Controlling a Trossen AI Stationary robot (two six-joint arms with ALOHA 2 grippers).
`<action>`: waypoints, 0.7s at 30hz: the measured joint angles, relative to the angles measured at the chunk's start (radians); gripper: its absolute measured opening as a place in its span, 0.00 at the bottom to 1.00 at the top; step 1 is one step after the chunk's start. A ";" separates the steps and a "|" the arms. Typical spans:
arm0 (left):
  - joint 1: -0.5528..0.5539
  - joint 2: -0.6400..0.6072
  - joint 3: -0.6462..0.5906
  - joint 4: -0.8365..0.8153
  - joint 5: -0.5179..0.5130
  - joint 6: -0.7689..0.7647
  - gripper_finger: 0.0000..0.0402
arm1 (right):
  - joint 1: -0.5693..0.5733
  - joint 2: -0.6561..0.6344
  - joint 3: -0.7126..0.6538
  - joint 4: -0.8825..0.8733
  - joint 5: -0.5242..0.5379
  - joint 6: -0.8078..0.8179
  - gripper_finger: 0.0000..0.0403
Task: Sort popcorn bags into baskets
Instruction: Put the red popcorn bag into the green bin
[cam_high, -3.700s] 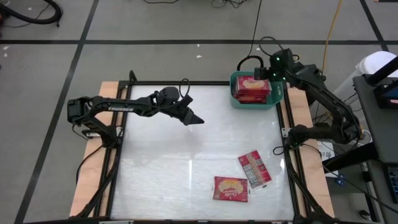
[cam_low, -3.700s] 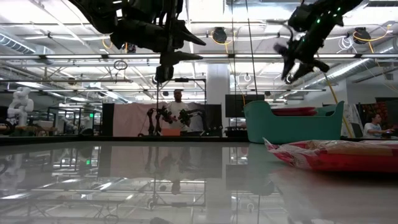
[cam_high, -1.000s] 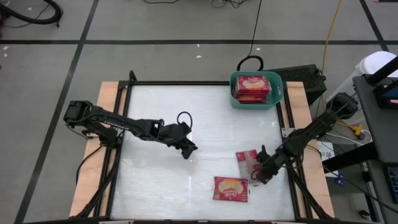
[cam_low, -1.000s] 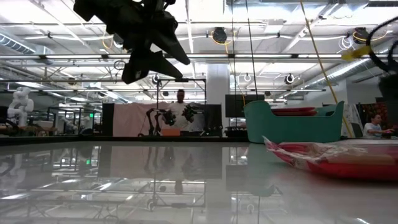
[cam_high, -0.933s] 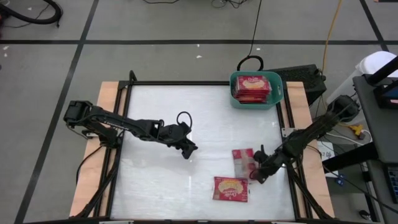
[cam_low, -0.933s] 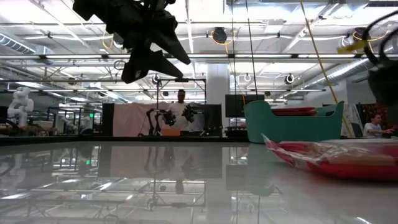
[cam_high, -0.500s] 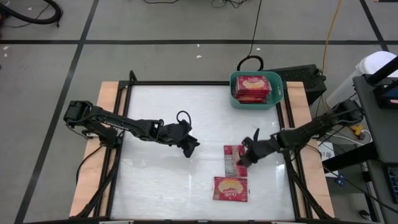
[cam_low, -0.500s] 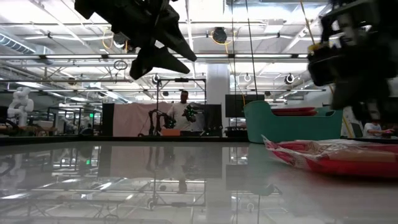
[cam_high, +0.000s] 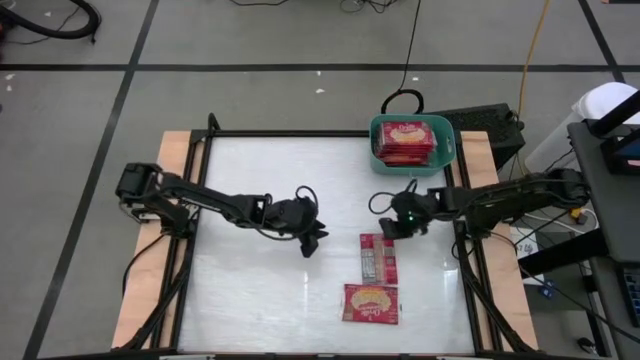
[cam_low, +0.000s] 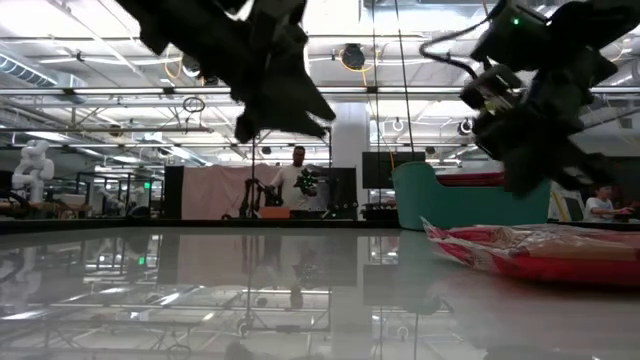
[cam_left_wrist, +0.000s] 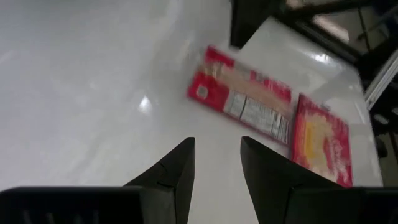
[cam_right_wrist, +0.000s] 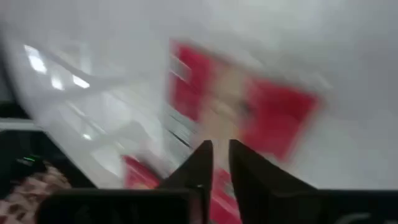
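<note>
Red packets: two left on the white table (cam_high: 250, 300), near its right front part. One lies back-up (cam_high: 377, 257), narrow, printed side showing; the other front-up (cam_high: 371, 303) just beside it, nearer the table's front edge. Teal basket (cam_high: 447, 157) sits at the far right corner with more red bags (cam_high: 405, 142) stacked inside.

Right gripper (cam_high: 392, 229) hangs just beside the far end of the back-up packet, empty, fingers nearly closed with only a thin gap in its wrist view. Left gripper (cam_high: 312, 244) over the table middle, near the same packet, fingers (cam_left_wrist: 176, 173) apart, holding nothing, pointed at both packets.

Risks, as I judge them:
- both arms are close to the same packet; if both go for it, the grippers could collide or tug it between them.
- packets are flat on a glossy top; a narrow finger gap may just push one along instead of pinching it, possibly sliding it into the neighbour.
- the two packets lie almost touching, so a grab on one may drag or lift the other.
- basket already looks full; another bag dropped on the pile could slide off the rim.
</note>
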 joint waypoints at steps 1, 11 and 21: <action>0.000 0.021 -0.001 0.015 0.008 -0.002 0.33 | -0.003 0.000 0.000 -0.040 -0.027 0.003 0.13; 0.000 0.106 -0.001 0.145 0.026 -0.036 0.33 | 0.016 0.018 -0.078 0.047 -0.055 0.077 0.49; 0.000 0.149 -0.001 0.137 0.047 0.036 0.33 | 0.016 0.163 -0.159 0.421 -0.003 0.142 0.61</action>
